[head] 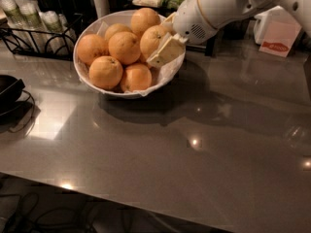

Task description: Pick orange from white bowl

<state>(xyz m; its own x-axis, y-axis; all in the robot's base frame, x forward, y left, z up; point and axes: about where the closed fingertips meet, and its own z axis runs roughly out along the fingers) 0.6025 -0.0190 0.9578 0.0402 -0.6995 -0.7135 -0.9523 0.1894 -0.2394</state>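
The white bowl (77, 58) with a paper liner stands at the back left of the grey table and holds several oranges. My gripper (157, 41) reaches in from the upper right over the bowl's right side. It is shut on an orange (151, 39), with one pale finger (166, 50) under its right side and the other behind it. The held orange sits slightly above the pile, touching or nearly touching its neighbours. Other oranges (104, 72) lie in the left and front of the bowl.
A black pan (8, 89) sits at the table's left edge. A black wire rack with cups (29, 19) stands behind the bowl on the left. A white card stand with red print (277, 39) is at the back right. Dark containers line the back.
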